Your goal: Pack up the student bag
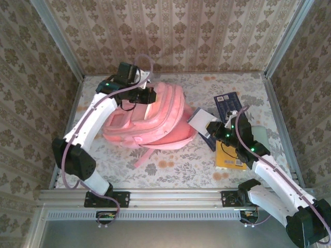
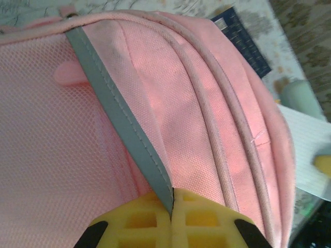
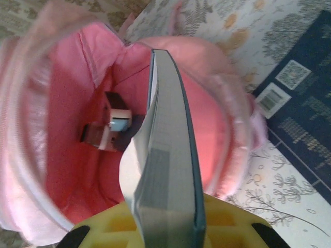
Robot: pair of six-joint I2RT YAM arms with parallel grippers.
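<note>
Student bag [image 1: 150, 116] lay on the table between my arms. My left gripper [image 2: 171, 205] was pinched shut on its grey strip [image 2: 119, 113]; I saw my right gripper [image 3: 170, 227] clamped on a book [image 3: 170, 134] at its open mouth.

Beige damask-patterned walls [image 1: 181, 31] enclose a floral-clothed tabletop [image 1: 176, 173], with metal posts [image 1: 56, 36] at the corners.

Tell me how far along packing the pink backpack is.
Done: a small box lies inside the student bag. In hand: left claw pinches its grey trim, right claw holds a grey book at the opening. Remaining: dark blue book and yellow book on the table.
</note>
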